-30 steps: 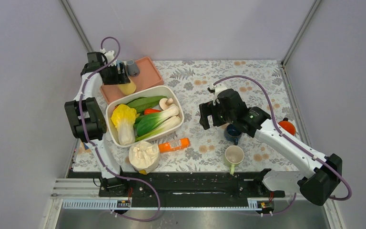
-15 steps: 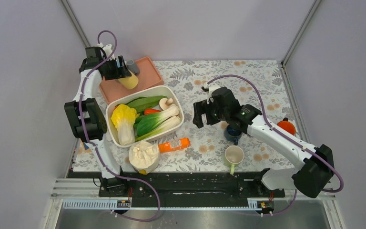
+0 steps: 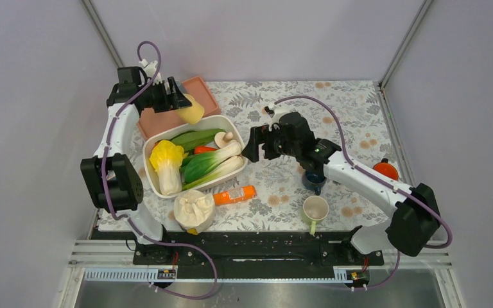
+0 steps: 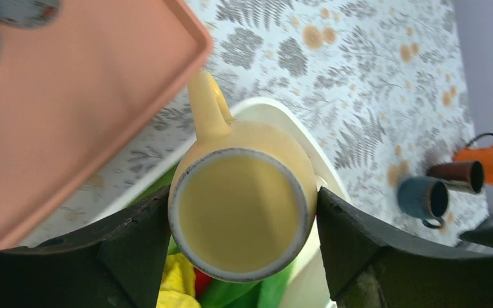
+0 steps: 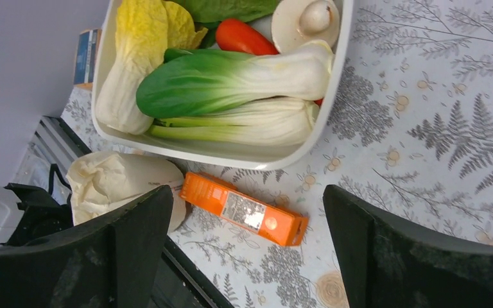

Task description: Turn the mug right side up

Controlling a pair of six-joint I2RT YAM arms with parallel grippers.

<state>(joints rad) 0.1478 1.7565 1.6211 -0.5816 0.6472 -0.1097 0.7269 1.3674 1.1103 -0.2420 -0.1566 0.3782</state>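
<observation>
My left gripper [image 3: 183,106] [image 4: 242,204] is shut on the yellow mug [image 3: 192,110] [image 4: 244,192], one finger on each side of its body. It holds the mug tilted in the air, above where the pink tray [image 3: 199,96] [image 4: 70,96] meets the white basin [image 3: 149,168]. A flat yellow face ringed in grey looks into the left wrist view, and the handle points away. My right gripper [image 3: 254,144] [image 5: 247,192] stands open and holds nothing, just right of the basin.
The basin [image 5: 231,157] holds bok choy, cabbage, tomato and a mushroom. An orange box [image 3: 234,195] [image 5: 244,215] and a white bundle [image 3: 194,210] lie in front of it. Green [image 3: 314,209], blue [image 3: 313,179] and orange [image 3: 386,170] mugs sit at the right.
My left arm has carried the yellow mug off the pink tray and rightward to the basin's edge, tilting it. My right arm has swung left toward the basin, still open.
</observation>
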